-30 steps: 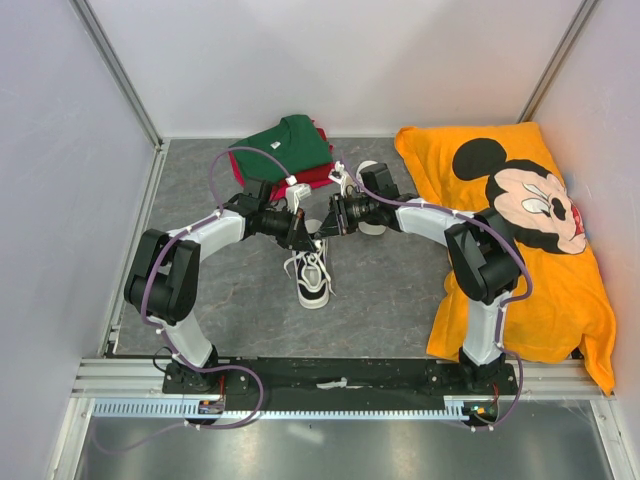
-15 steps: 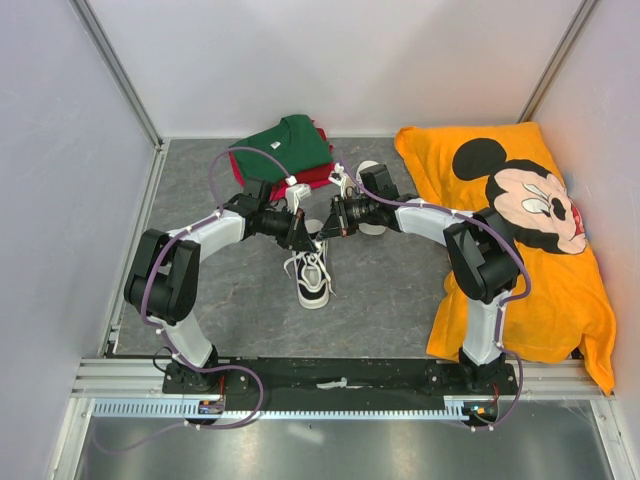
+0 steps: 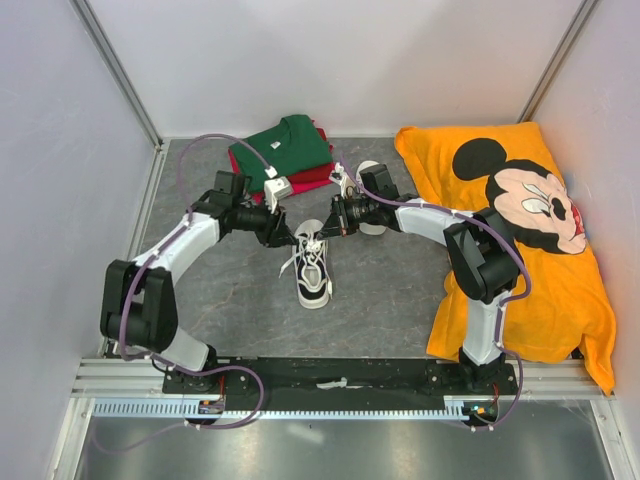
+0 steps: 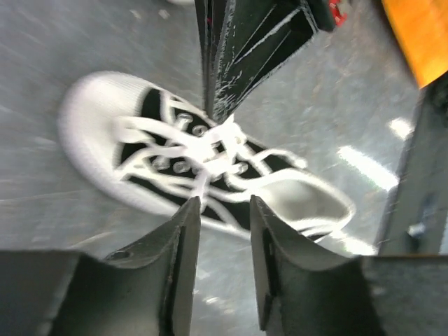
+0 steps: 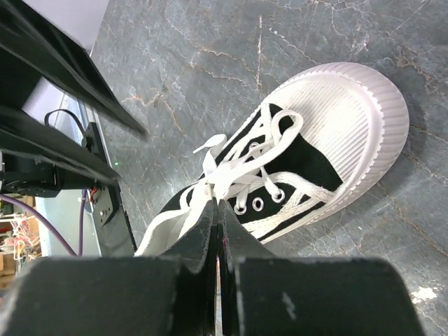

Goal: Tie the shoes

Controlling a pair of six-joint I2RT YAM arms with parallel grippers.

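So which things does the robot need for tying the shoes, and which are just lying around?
For the job:
- black shoe in the middle
- its white laces
- second shoe, further back and partly hidden
- right pincer, shut on a lace
- left pincer, open

Just lying about:
- green shirt
- red cloth under it
- orange Mickey Mouse cloth

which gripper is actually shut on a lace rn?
The right gripper: it is closed tight on a white lace over the tongue of the shoe. The left gripper is open.
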